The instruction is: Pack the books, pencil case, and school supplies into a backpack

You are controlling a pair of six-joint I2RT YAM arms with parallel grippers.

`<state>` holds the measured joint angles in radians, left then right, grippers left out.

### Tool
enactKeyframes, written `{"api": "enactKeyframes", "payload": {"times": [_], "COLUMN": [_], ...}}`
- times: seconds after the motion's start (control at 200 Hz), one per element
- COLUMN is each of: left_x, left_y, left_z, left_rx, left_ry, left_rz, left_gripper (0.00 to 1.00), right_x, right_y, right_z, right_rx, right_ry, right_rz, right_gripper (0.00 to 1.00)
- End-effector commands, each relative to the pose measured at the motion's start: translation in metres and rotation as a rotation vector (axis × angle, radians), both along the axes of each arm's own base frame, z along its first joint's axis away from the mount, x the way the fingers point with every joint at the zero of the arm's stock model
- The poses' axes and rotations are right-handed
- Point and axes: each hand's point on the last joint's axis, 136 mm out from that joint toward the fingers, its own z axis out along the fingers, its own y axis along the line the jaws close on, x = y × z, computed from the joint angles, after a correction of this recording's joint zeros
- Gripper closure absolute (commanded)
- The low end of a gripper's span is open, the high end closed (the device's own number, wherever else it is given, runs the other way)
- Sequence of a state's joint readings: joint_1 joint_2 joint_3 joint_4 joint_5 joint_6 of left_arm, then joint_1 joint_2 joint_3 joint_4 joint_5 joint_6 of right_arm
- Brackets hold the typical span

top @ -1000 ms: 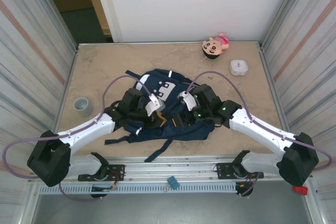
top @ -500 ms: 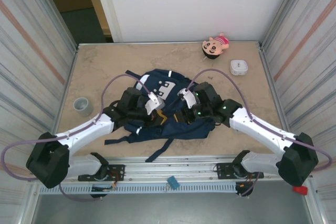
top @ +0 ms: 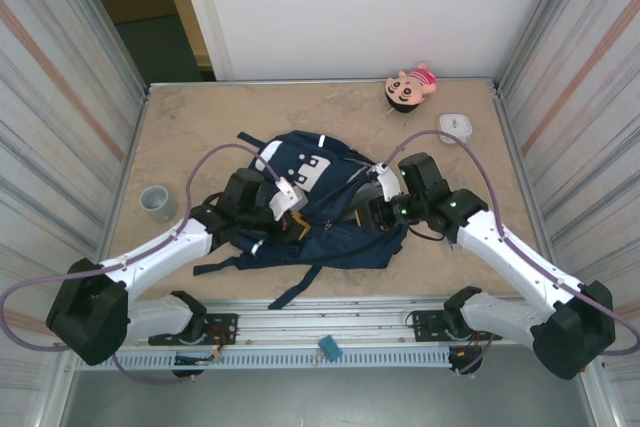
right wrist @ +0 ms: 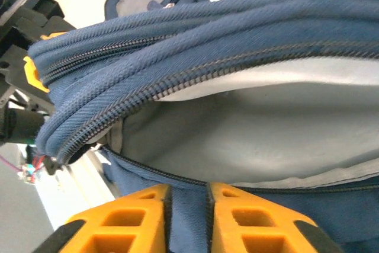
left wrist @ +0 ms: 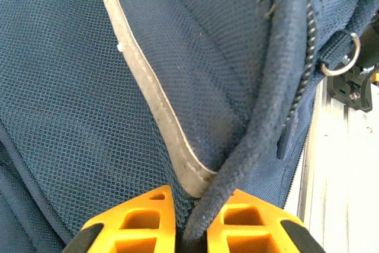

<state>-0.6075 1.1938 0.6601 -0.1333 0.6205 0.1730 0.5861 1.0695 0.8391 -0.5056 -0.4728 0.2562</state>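
Two grippers at one bag. Backpack (top: 335,237) flat at table centre, white-patched pocket toward 12 o'clock, straps trailing toward 6.

Left gripper (top: 296,209) at the bag's 9 o'clock side, closed tight on a dark corded edge. Edge seen between its orange fingers (left wrist: 139,220) from the left wrist.

Right gripper (top: 370,209) at the 3 o'clock side, slightly open just over the navy lower lip of the mouth. Orange fingers (right wrist: 133,220) a little apart, nothing gripped between them.

Pale lining (right wrist: 266,128) exposed above that lip, zip track (right wrist: 177,81) arching over it: mouth partly agape.

Long axis of the opening roughly 9 to 3, from one gripper to the other. Both arms about equally near, each at its own end.

Judged next: lips drawn apart along 12–6, or lifted, to widen the mouth. Risk: corded edge slipping from the left pinch.
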Motion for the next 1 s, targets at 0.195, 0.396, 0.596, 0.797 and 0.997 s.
{"api": "enactKeyframes", "payload": {"times": [0.195, 0.396, 0.596, 0.797, 0.997], "left_x": [0.011, 0.015, 0.016, 0.012, 0.009], "left_y": [-0.013, -0.014, -0.019, -0.023, -0.023], "left_z": [0.021, 0.021, 0.028, 0.032, 0.037], "left_rx": [-0.116, -0.131, -0.142, -0.146, -0.15], "left_ry": [0.167, 0.242, 0.244, 0.237, 0.216], "left_rz": [0.147, 0.22, 0.205, 0.176, 0.153], "left_gripper": [1.0, 1.0, 1.0, 1.0, 1.0], "right_x": [-0.026, -0.031, -0.024, -0.004, 0.015], "right_y": [0.002, 0.009, 0.042, 0.051, 0.037], "right_z": [0.025, 0.028, 0.009, 0.004, -0.012], "right_rx": [0.057, -0.057, -0.239, -0.3, -0.38], "right_ry": [0.016, -0.04, -0.061, -0.121, -0.137], "right_rz": [-0.267, -0.454, -0.444, -0.467, -0.522], "right_gripper": [0.64, 0.62, 0.57, 0.52, 0.67]}}
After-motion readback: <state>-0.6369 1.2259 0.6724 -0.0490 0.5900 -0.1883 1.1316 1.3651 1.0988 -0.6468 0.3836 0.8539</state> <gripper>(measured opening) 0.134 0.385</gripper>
